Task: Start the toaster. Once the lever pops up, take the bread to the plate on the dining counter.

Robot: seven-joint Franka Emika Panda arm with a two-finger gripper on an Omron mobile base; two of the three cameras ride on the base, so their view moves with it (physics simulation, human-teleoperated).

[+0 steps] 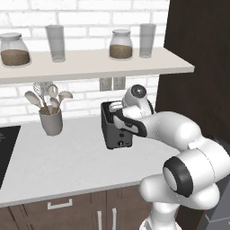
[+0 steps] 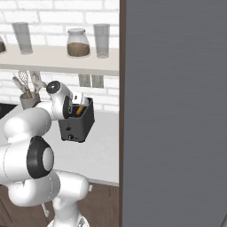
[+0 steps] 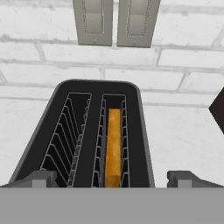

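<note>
The toaster [image 1: 116,126] is sitting on the pale desk [image 1: 63,161] near the brick wall, right of the grey utensil cup [image 1: 50,121]. The bread [image 3: 113,146] is standing upright, sunk down inside the toaster's right slot in the hand view; the left slot is showing just its wire rack. The tool [image 3: 112,178] is hovering right above the toaster's near end with its fingertips [image 3: 41,178] standing wide apart, one over the left slot, the other just past the toaster's right edge, gripping nothing. The white arm is reaching in from the near right. Two wall outlets [image 3: 116,22] are sitting on the brick just behind the toaster. A shelf [image 1: 90,63] above is carrying jars and glasses.
</note>
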